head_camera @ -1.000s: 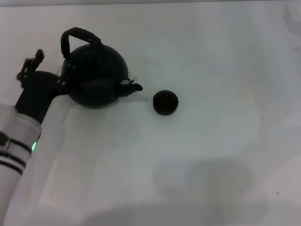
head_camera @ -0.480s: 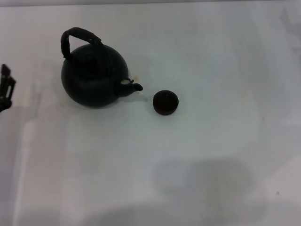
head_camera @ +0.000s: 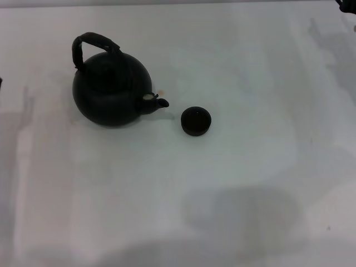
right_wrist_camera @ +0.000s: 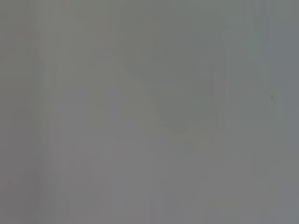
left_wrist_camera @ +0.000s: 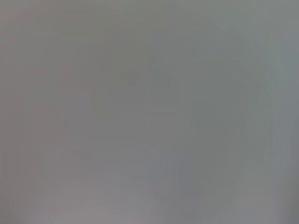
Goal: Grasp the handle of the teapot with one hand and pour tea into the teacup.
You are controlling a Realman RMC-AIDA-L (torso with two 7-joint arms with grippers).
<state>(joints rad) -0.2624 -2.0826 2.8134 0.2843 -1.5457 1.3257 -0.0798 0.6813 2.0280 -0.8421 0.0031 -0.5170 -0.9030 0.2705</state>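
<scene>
The black teapot (head_camera: 111,94) stands upright on the white table at the left of the head view, with its short spout (head_camera: 159,102) pointing right. Its arched black handle (head_camera: 89,41) rises over the top, and nothing holds it. The small black teacup (head_camera: 196,121) stands just right of the spout, a short gap apart. My left gripper is out of view past the left edge. A dark bit of my right gripper (head_camera: 347,3) shows at the far top right corner, far from the teapot. Both wrist views show only plain grey surface.
The white table (head_camera: 233,194) spreads around the two objects. Soft shadows lie on it at the front middle and along the left side.
My left arm has pulled away from the teapot's left side and out of the frame. A dark bit of the right gripper has come in at the top right corner. Teapot and teacup have not moved.
</scene>
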